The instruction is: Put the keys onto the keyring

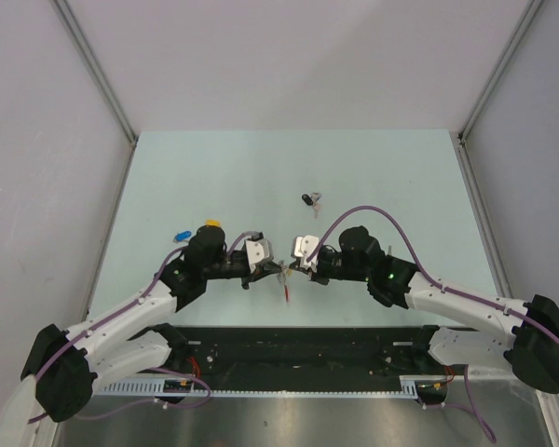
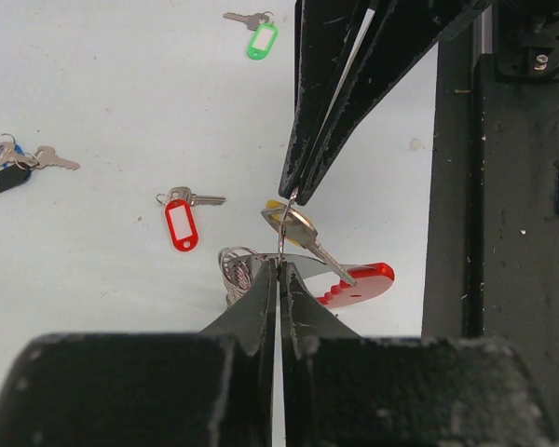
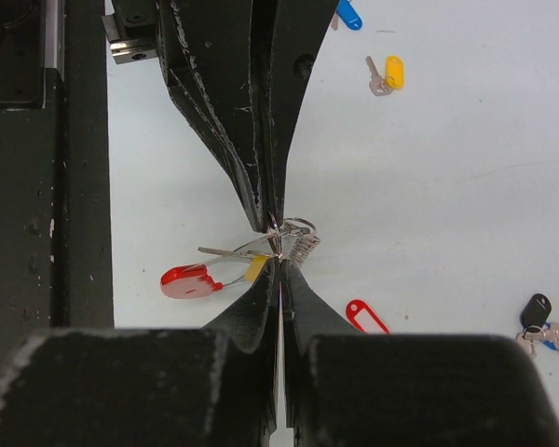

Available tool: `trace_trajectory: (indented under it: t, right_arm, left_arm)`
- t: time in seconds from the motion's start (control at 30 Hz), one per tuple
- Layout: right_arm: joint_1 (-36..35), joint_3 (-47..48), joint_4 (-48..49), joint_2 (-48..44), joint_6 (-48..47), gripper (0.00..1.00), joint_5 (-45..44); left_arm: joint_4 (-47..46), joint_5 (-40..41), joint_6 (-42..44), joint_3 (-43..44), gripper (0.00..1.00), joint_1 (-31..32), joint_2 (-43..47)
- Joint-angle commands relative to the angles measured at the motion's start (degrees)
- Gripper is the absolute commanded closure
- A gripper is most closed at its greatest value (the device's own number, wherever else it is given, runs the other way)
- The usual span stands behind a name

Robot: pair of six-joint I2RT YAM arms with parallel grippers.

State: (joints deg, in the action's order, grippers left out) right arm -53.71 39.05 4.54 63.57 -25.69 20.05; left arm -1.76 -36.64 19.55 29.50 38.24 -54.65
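Two robot pincers meet tip to tip well above a pale table (image 2: 93,93). The left pincer (image 2: 279,277) has its jaws pressed together, and the right pincer (image 2: 293,189), directly opposite, is closed too. A thin wire loop (image 2: 279,233) runs between the two tips, nipped at each end.

The keyring (image 2: 363,279), a red band joined to a grey chain, hangs at the left pincer's tip and seems to be what it grips. The yellow-tagged key (image 2: 298,225) sits just below the right pincer's tip, across the red band, and seems to be its load. Exactly which wire each pincer pinches is too fine to tell.

Beside the pincers on the table lies a red-tagged key (image 2: 182,223). A green-tagged key (image 2: 259,37) and black- and blue-tagged keys (image 2: 5,172) lie farther off.

The step in hand looks like threading this key onto the ring. Next, the right pincer would need to slide the key's loop along the wire in a small, steady motion while the left holds firm.
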Motion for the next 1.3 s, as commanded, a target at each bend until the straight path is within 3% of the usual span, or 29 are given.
trace_trajectory:
  t: [0.0,1.27]
  right_arm:
    - [0.3,2.5,1.4,0.4,0.2,1.0,1.0]
    - [0.5,3.0,-0.8,0.1,0.2,1.0,1.5]
  left_arm:
    - [1.2,-0.7,1.5,1.4,1.0,0.3,0.7]
    - [1.1,0.1,1.4,1.3,1.0,0.3,1.2]
